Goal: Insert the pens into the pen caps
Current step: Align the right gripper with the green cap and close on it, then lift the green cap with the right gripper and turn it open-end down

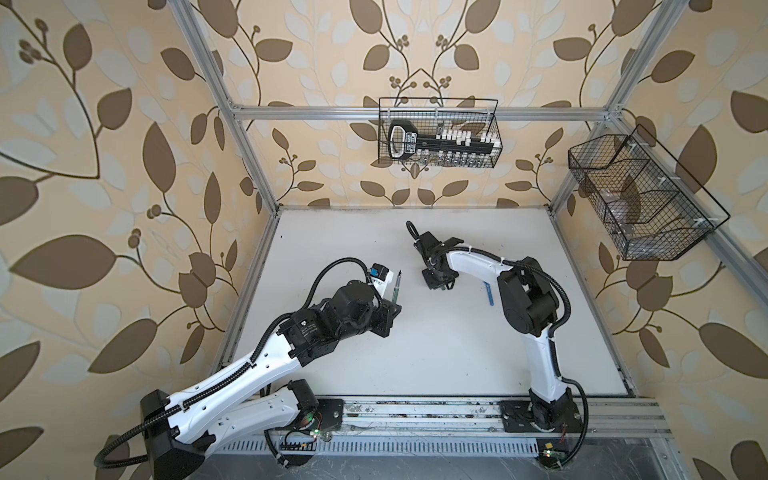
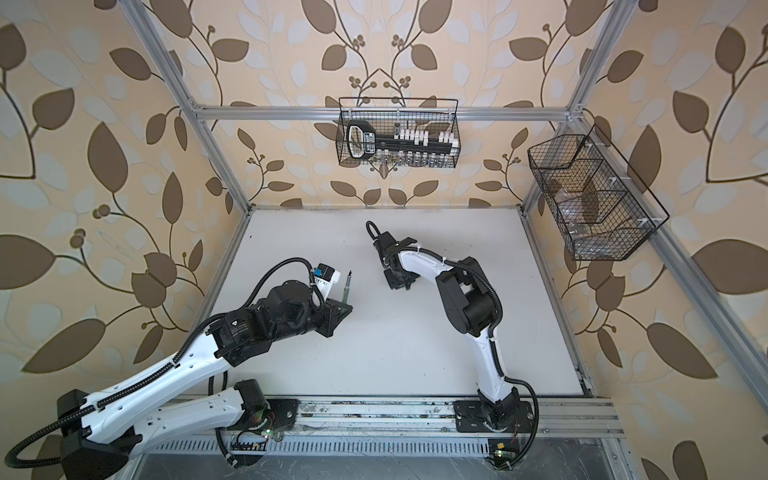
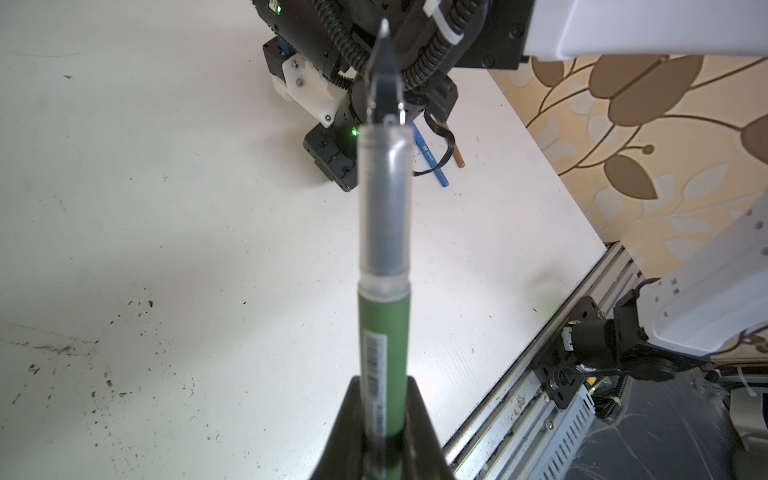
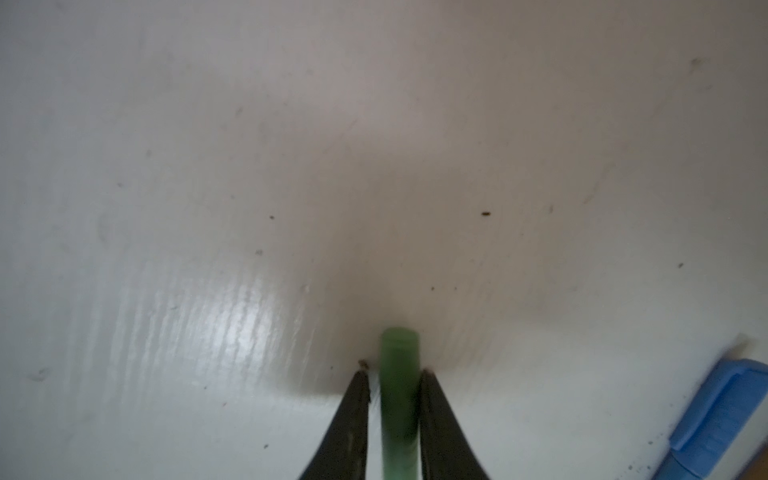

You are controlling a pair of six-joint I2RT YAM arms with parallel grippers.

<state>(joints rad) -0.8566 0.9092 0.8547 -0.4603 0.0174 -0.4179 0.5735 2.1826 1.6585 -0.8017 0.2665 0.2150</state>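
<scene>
Your left gripper [image 3: 383, 388] is clamped on the green pen [image 3: 382, 328] over the counter's [image 3: 166, 208] left half: green barrel, clear neck, dark tip pointing far. Right of centre, your right gripper [image 4: 395, 374] stands narrow astride the stubby green cap [image 4: 400, 357] lying on the counter; you cannot tell whether it pinches it.

Leaf-papered booth, white table.
Beyond the right pincer [image 1: 446, 286] a wire basket [image 1: 440, 133] hangs on the back wall [image 1: 324, 50]; a second basket [image 1: 640, 199] hangs on the wall to its right; the table [image 1: 415, 353] beneath it is speckled with dark marks.
</scene>
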